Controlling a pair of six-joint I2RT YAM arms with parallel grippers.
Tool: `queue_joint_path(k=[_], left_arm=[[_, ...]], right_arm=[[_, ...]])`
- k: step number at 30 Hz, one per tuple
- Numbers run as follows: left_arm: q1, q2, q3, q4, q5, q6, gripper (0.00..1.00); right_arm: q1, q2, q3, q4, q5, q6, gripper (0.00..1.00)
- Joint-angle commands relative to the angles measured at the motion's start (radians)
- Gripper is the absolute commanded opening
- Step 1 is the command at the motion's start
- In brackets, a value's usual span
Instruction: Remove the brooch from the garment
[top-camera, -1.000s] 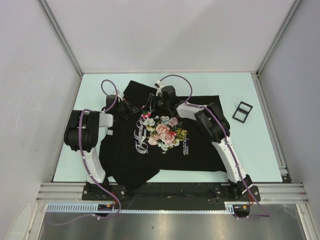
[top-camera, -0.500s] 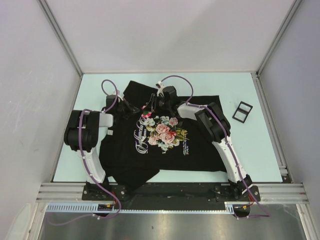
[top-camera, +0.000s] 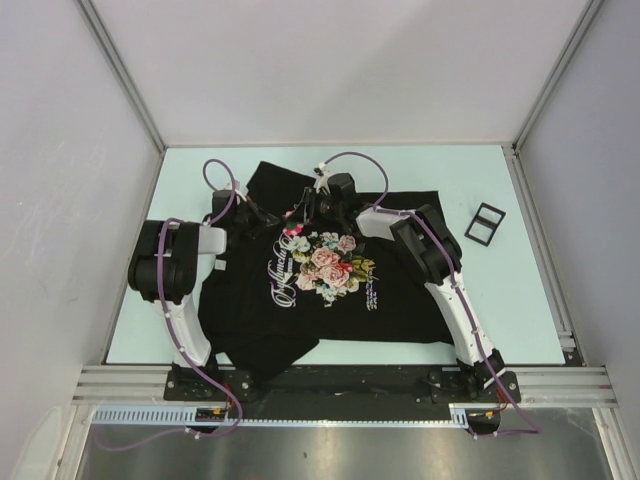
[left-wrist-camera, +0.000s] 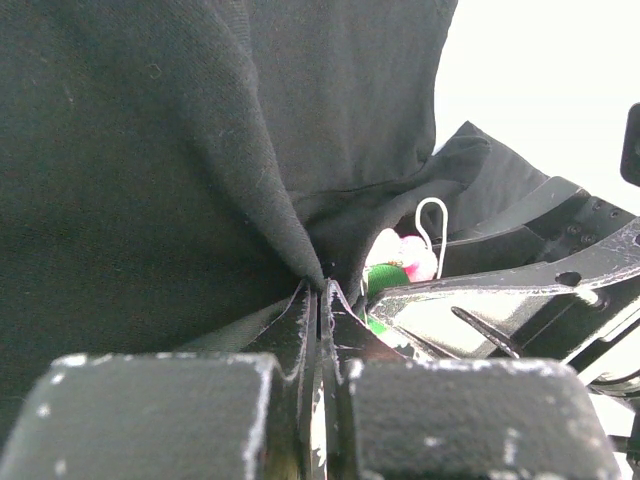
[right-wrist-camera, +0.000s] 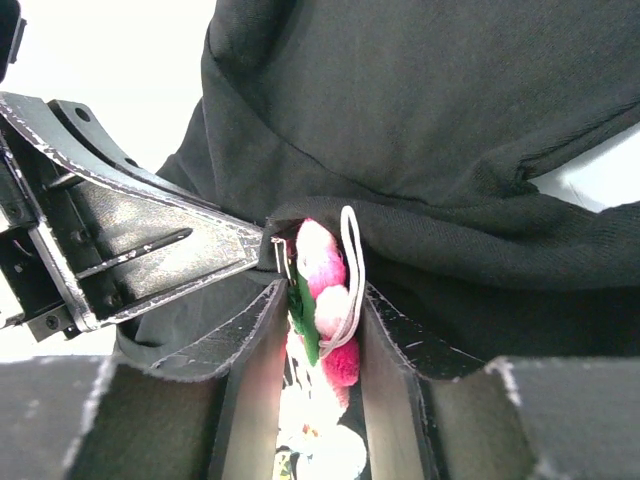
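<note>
We see the shirt (top-camera: 330, 300) lying flat on the table (top-camera: 500, 300), chest print up, with both arms reaching over its upper part. The brooch (top-camera: 295, 232) shows as a pink spot just above the left end of the print, between the two grippers.

In the left wrist view the left gripper (left-wrist-camera: 318, 290) has its jaws together, pinching a fold of the shirt (left-wrist-camera: 150, 180) that rises to a peak at the fingertips. The brooch (left-wrist-camera: 405, 262) sits just to the right of that pinch, pink and green, with a white wire loop (left-wrist-camera: 432, 225) standing above it.

In the right wrist view the right gripper (right-wrist-camera: 320, 288) has its jaws apart, one on each side of the brooch (right-wrist-camera: 318, 255), which lies against a fold of the shirt (right-wrist-camera: 430, 120). Its white loop (right-wrist-camera: 350, 270) rests close against one finger. We cannot tell whether the jaws press on it. The left gripper (right-wrist-camera: 150, 240) comes in from the left, its tip just beside the brooch.

A small black frame (top-camera: 485, 223) lies on the table, well apart from the shirt, to its right
</note>
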Motion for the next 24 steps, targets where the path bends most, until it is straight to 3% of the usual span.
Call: queue_joint_path(k=[1,16,22,24], left_arm=[[-0.005,0.005,0.024,0.03,0.024,0.023,0.0],[-0.005,-0.006,0.018,0.037,0.024,0.018,0.02],[-0.005,-0.029,-0.015,0.065,0.019,0.0,0.17],[-0.005,-0.035,-0.025,0.073,0.019,-0.008,0.28]], right_arm=[[-0.004,-0.026,0.006,0.023,-0.011,0.015,0.37],[-0.004,-0.018,0.005,0.049,0.0,0.03,0.04],[-0.001,-0.038,-0.021,0.077,0.034,0.024,0.0],[-0.001,-0.042,-0.031,0.092,0.042,0.032,0.0]])
